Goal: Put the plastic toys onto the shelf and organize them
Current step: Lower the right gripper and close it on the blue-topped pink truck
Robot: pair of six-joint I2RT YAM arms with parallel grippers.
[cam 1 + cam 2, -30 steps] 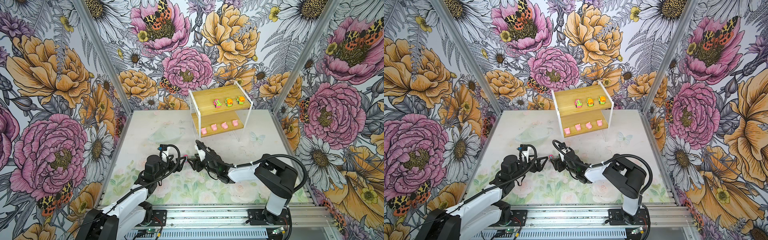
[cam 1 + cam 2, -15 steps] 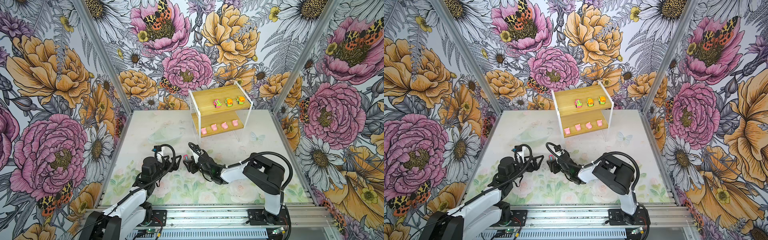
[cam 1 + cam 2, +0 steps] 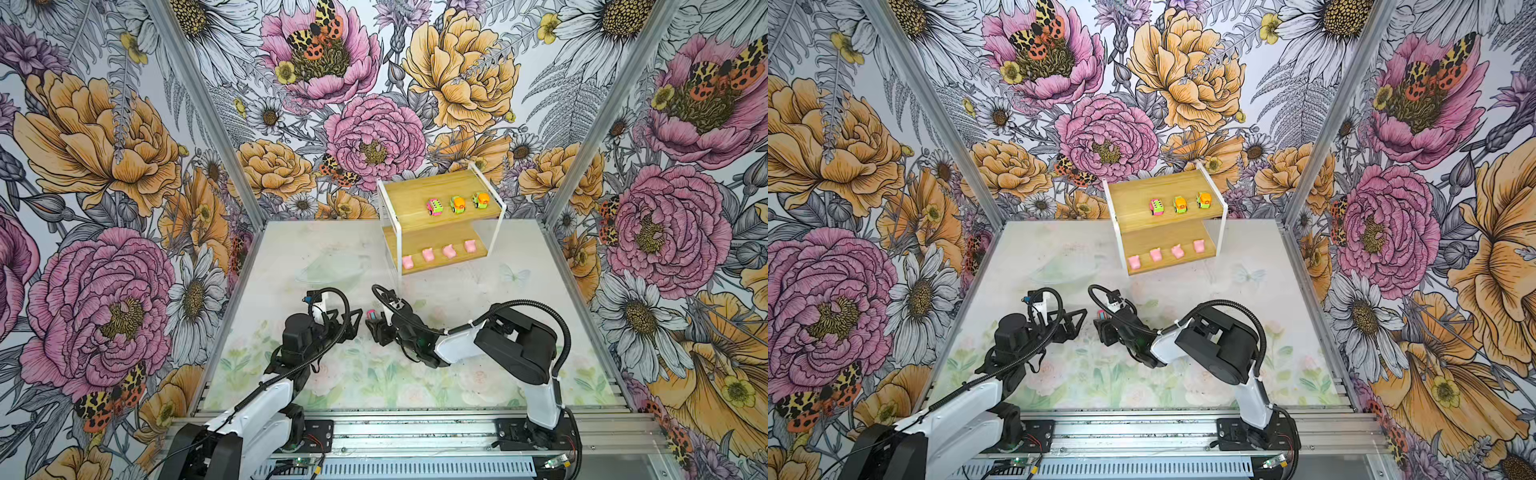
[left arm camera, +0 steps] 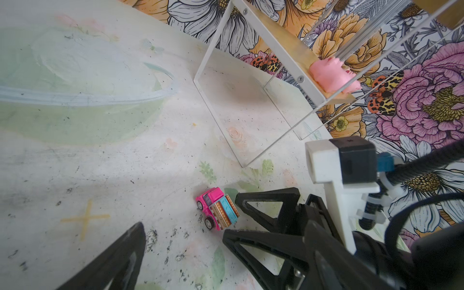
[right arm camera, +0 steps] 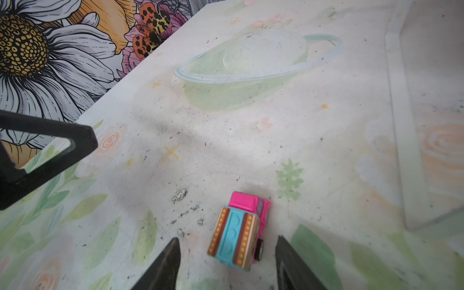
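The tabletop [image 3: 316,249] is pale, with faint painted flowers. The shelf [image 3: 409,195] stands at the back. It has three cars [image 3: 457,204] on its top board and four pink pigs [image 3: 428,254] below. The left hand [image 3: 356,323] is spread wide and holds nothing. The right hand [image 5: 227,241] is open around a pink car [image 5: 236,233] on the tabletop, not touching it.

Colours on and before the shelf [image 3: 409,195]
Yellowish boards in a white frame carry four plain pink pigs [image 3: 428,254], two orange-and-green cars [image 3: 457,203] and a pink-and-green car [image 3: 434,206]; before the shelf, a hot-pink car [image 5: 238,231] with turquoise, brown-striped roof on the pastel floral bench [image 3: 457,374].
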